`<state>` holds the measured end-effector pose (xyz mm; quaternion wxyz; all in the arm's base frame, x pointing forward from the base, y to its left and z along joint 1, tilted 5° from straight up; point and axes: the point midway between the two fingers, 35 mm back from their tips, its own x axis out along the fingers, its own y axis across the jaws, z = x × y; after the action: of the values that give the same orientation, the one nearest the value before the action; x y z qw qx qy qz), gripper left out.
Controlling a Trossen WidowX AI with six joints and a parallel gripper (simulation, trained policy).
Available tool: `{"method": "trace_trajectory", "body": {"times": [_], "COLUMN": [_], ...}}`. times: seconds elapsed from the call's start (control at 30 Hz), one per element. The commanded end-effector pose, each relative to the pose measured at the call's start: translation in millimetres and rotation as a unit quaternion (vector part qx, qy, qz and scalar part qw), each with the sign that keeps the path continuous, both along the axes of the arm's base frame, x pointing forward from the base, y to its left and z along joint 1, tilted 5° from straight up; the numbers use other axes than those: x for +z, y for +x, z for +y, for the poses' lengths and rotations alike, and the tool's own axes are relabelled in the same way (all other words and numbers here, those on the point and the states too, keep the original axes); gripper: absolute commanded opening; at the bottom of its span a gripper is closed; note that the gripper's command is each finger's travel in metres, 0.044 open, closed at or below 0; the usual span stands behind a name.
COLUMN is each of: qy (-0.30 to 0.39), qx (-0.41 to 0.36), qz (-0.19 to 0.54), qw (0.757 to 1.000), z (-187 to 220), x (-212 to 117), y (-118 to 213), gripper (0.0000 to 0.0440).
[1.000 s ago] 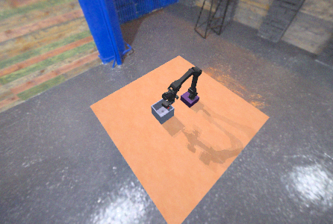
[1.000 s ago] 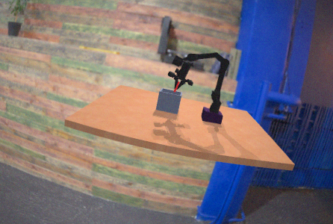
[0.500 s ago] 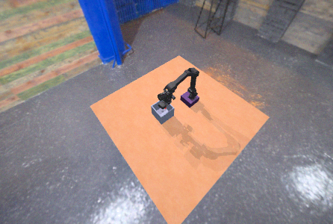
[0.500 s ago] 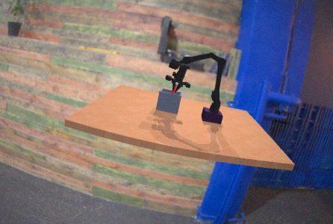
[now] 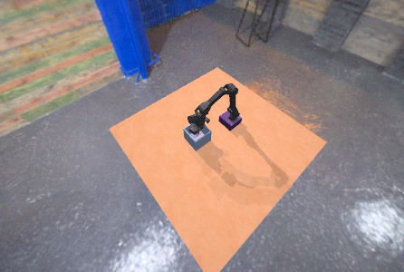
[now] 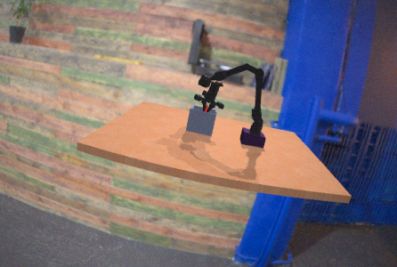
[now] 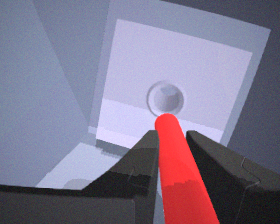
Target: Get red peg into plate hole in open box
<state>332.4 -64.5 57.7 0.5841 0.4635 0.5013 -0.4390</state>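
Observation:
My gripper (image 5: 197, 131) (image 6: 206, 110) (image 7: 171, 139) is shut on the red peg (image 6: 206, 108) (image 7: 181, 175), over the open top of the grey-blue box (image 5: 195, 141) (image 6: 201, 124). In the wrist view the peg's rounded tip points toward the pale plate (image 7: 137, 55) at the bottom of the box. The round hole (image 7: 167, 100) in the plate shows just above the tip in the picture, and the peg is not in it. In the exterior view the peg slants slightly at the box's rim. Its upper part is hidden by the fingers.
The box walls rise around the plate. The arm's purple base (image 5: 228, 121) (image 6: 252, 137) stands beside the box on the orange table top (image 5: 158, 142) (image 6: 133, 140). The arm arches from the base over to the box.

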Motion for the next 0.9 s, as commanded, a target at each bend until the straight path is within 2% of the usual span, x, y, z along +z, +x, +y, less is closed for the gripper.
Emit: {"method": "trace_trajectory", "body": {"times": [0.0, 0.23, 0.47, 0.67, 0.87], "qy": [0.004, 0.002, 0.006, 0.05, 0.091], "qx": [0.007, 0.019, 0.031, 0.027, 0.02], "qz": [0.007, 0.015, 0.031, 0.042, 0.061], "qw": [1.0, 1.0, 0.999, 0.997, 0.994], "z": [-1.0, -5.1, -6.0, 7.9, 23.6], "x": [-10.2, -24.8, -34.2, -29.0, -13.6], "y": [0.4, 3.4, 3.9, 0.7, -8.2], "gripper": [0.0, 0.0005, 0.0105, 0.01, 0.0061]}}
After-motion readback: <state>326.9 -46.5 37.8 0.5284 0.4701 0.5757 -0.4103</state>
